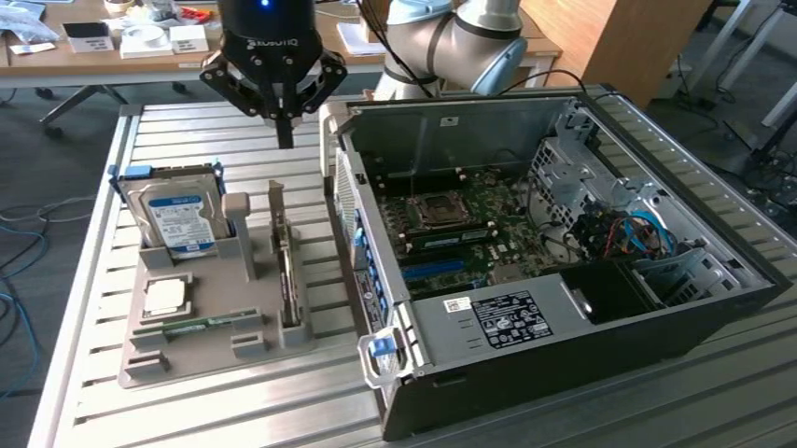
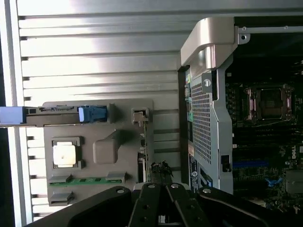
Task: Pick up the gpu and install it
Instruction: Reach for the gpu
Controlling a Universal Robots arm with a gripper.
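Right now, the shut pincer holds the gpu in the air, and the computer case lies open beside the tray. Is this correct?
No. The shut pincer holds nothing; the gpu stands on edge in the grey tray, as the exterior view shows. The rest is right.

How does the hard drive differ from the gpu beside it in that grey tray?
The hard drive leans back, showing its blue-white label; the gpu stands on edge, thin side up. The hard drive looks thicker than the gpu. Both sit in the grey tray.
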